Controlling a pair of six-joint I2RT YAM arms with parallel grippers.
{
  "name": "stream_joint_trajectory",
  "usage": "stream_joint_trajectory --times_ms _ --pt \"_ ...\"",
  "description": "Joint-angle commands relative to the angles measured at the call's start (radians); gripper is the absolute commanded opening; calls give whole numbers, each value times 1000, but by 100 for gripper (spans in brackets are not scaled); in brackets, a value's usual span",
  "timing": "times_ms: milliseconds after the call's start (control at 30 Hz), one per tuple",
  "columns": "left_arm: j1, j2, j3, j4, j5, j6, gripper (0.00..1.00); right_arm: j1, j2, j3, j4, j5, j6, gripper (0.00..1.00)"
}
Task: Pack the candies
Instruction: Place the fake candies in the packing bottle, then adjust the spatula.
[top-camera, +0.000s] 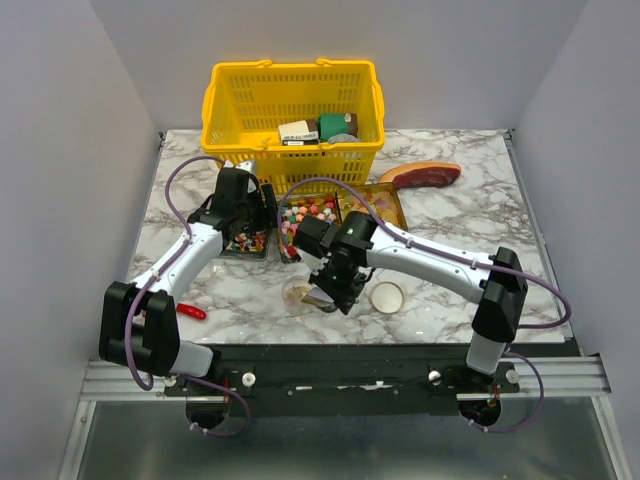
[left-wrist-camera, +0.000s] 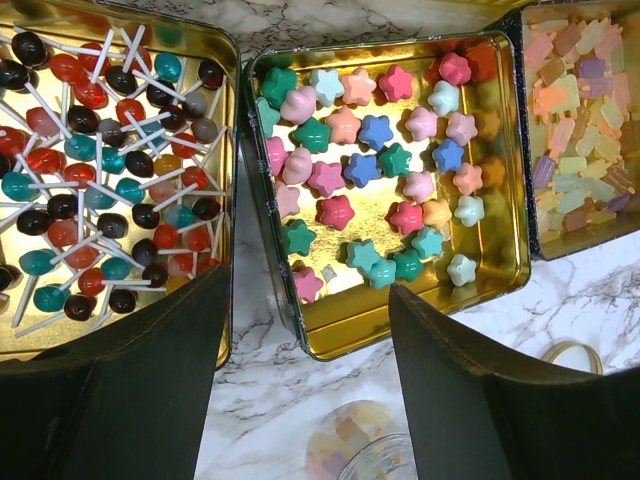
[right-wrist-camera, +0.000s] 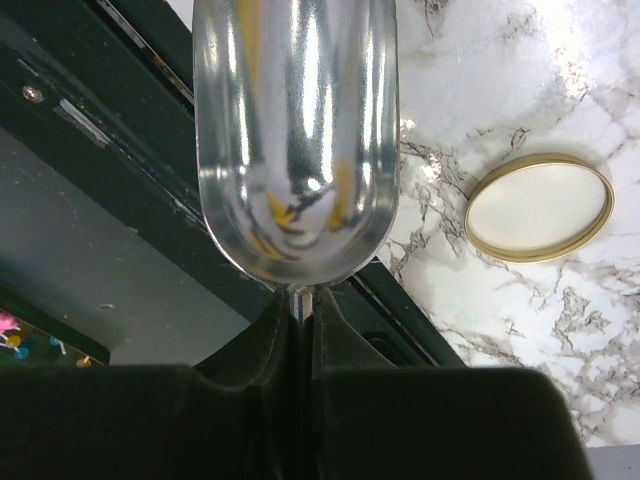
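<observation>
Three open gold tins hold the candies: lollipops, star-shaped pink, green and blue sweets, and pastel gummies. In the top view the tins lie mid-table, the star tin in the middle. My left gripper is open and empty and hovers above the gap between the lollipop tin and the star tin. My right gripper is shut on the handle of a shiny metal scoop, held beside a clear jar. The jar has pastel candies in it.
The jar's gold-rimmed lid lies on the marble right of the scoop. A yellow basket with boxes stands at the back, a red-brown meat slab to its right. A small red object lies near the left base.
</observation>
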Motion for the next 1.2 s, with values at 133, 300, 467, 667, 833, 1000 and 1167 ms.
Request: stream_joint_trajectory --times_ms 133,300,467,667,833,1000,1167 --pt "10 -12 10 13 22 2 75 8 39 92 -97 -41 6 1" --pt "13 -15 13 9 28 2 76 8 44 83 -119 -45 6 1" --pt "14 -10 15 5 38 2 76 6 47 94 -131 -27 9 1" --pt "14 -47 -11 44 37 -4 76 9 -34 128 -30 108 -5 1" --pt "14 -93 -42 88 69 5 77 12 -174 36 122 217 -58 1" --pt "14 -131 -33 131 191 29 81 12 -333 -206 410 313 -175 1" --pt "14 -159 -49 223 424 25 86 6 -451 -372 680 484 -268 1"
